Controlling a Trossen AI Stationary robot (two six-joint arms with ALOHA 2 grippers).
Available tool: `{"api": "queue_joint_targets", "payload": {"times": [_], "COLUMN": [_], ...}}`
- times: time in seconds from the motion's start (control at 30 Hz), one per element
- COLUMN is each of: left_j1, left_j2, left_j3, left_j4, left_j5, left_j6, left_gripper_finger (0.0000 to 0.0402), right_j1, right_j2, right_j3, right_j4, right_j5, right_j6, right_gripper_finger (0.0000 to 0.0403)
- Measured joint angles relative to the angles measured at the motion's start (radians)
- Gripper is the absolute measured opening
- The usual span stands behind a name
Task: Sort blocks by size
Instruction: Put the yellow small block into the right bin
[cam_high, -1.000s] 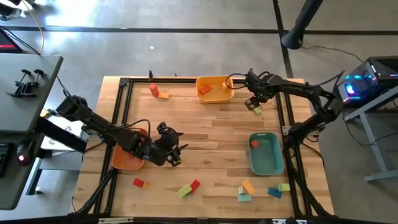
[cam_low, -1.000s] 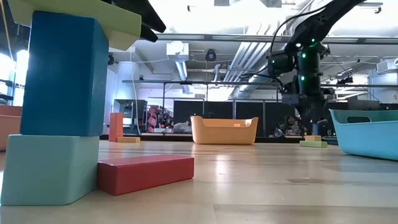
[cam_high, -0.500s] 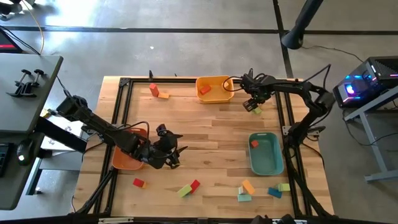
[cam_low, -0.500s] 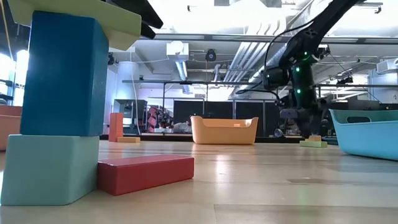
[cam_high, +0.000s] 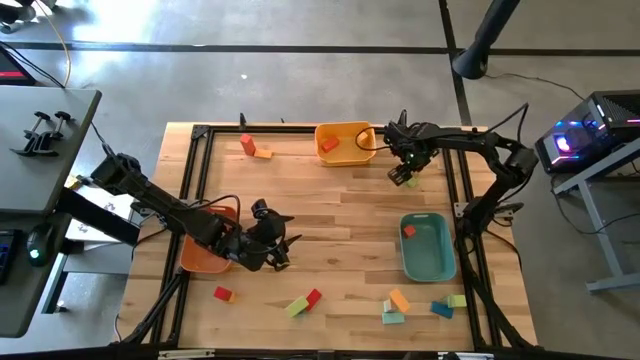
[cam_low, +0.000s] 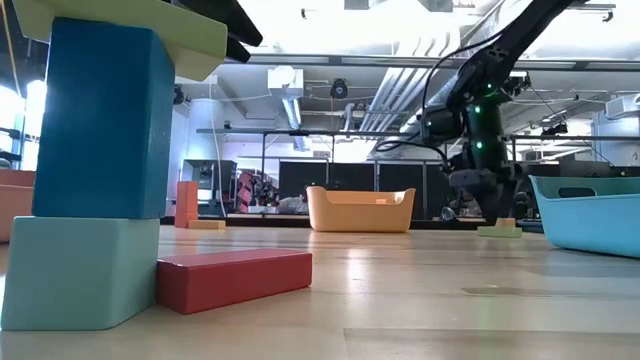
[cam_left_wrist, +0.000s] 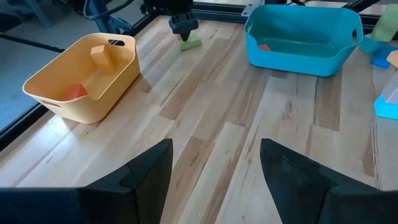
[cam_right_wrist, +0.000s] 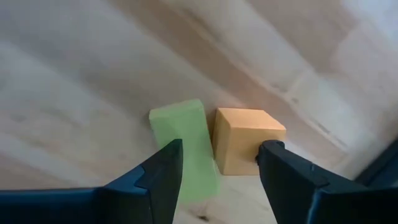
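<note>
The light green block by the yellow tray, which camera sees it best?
The right wrist view: the light green block is large in it, beside an orange cube. The left wrist view shows it small and far off; high and low views barely show it.

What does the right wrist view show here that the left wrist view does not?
Only the right wrist view shows an orange cube touching the green block, with the open right gripper straddling both. Only the left wrist view shows the yellow tray holding two blocks, the teal tray with a red block, and the open left gripper over bare table. Both show the green block and the right gripper.
</note>
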Motion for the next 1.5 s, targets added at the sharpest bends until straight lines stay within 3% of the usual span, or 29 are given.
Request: {"api": "queue_joint_targets", "payload": {"times": [0.43, 0.7, 0.93, 1.5], "left_j1": [0.000, 0.000, 0.000, 0.000], "left_j2": [0.000, 0.000, 0.000, 0.000], "left_j3": [0.000, 0.000, 0.000, 0.000], "left_j4": [0.000, 0.001, 0.000, -0.003], "left_j5": [-0.022, -0.023, -0.023, -0.023], "left_j6": [0.000, -0.008, -0.017, -0.017], "left_gripper_finger": [0.0229, 0.0229, 0.0229, 0.0229], "right_j1": [0.150, 0.129, 0.135, 0.196], "right_j2": [-0.048, -0.141, -0.134, -0.035], "right_j3": [-0.003, -0.004, -0.004, 0.001], "right_j4": [0.004, 0.033, 0.087, 0.059], "right_j5": [-0.051, -0.026, -0.109, -0.093], "right_j6": [-0.013, -0.033, -0.057, -0.114], "right_gripper_finger": [0.0195, 0.0195, 0.0195, 0.0195]}}
